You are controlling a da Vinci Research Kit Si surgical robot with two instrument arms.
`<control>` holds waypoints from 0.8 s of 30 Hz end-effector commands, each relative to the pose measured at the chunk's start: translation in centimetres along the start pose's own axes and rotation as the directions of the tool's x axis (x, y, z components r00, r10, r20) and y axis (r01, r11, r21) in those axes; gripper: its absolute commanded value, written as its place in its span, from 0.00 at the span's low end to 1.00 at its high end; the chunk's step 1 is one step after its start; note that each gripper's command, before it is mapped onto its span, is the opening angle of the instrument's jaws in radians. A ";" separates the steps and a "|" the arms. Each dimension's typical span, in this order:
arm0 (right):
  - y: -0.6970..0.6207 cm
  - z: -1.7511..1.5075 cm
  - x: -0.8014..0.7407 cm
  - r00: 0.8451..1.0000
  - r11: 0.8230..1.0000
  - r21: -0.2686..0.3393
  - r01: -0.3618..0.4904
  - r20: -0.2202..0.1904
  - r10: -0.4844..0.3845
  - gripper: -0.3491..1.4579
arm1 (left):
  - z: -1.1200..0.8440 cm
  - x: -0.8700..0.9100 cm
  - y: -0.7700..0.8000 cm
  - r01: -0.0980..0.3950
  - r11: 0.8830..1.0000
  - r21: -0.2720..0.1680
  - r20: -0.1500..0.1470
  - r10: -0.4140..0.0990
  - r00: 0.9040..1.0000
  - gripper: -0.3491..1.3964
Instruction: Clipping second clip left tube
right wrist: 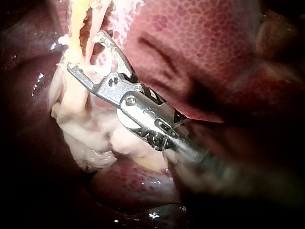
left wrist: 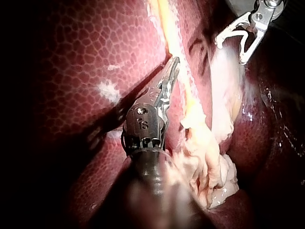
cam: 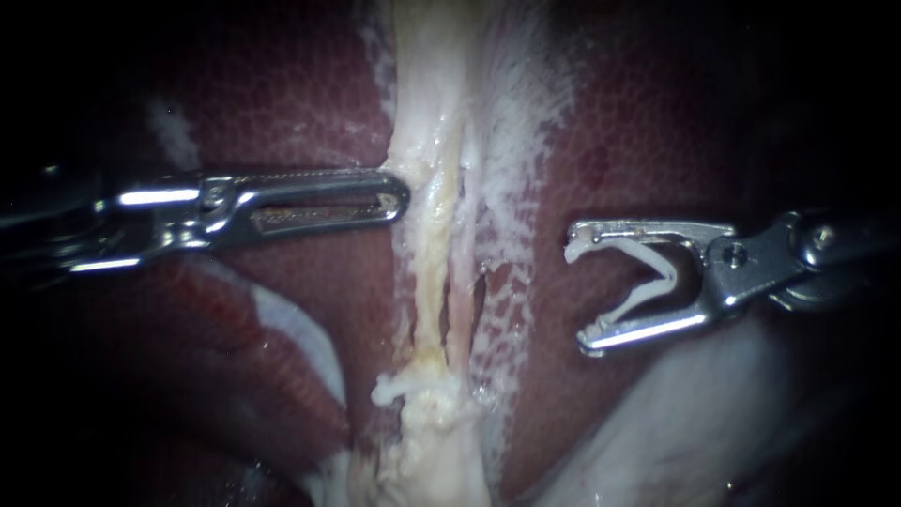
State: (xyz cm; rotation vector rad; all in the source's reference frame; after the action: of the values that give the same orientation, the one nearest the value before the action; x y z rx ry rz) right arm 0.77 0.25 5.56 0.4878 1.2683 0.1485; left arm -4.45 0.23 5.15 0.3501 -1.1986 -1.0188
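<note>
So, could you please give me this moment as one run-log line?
left instrument: shut, tip beside left tube | right instrument: holding open clip, apart from tube

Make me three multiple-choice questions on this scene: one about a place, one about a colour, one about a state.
1. Where does the left instrument have its tip?
A. Against the edge of the pale strand
B. Between the other instrument's jaws
C. Out of sight

2. What colour is the clip in the right instrument?
A. Blue
B. White
C. Gold

3. How do the right instrument's jaws stand?
A. Spread wide, holding the clip, off to the side of the pale strand
B. Clamped flat around a tube
C. Buried in tissue

Answers:
1 A, the tip meets the strand's edge.
2 B, the clip shows white against the metal.
3 A, dark liver shows between the jaws and the strand.
</note>
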 end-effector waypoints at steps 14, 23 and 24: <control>-0.10 0.60 -0.43 0.991 0.990 0.038 -0.136 -0.005 0.137 0.52 | -0.25 -0.29 -0.14 0.015 1.000 0.015 0.020 -0.016 1.000 0.00; -0.12 0.99 -0.51 0.952 0.951 0.056 -0.305 -0.001 0.305 0.52 | -0.30 -0.30 -0.19 0.016 1.000 0.016 0.023 -0.016 1.000 0.00; -0.12 1.02 -0.51 0.951 0.949 0.058 -0.310 -0.003 0.311 0.52 | -0.30 -0.30 -0.19 0.016 1.000 0.016 0.023 -0.016 1.000 0.00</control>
State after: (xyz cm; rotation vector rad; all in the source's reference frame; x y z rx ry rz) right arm 1.59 -0.32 6.18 0.7379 1.2047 0.3809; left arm -4.28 0.28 4.71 0.3621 -1.2268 -1.0304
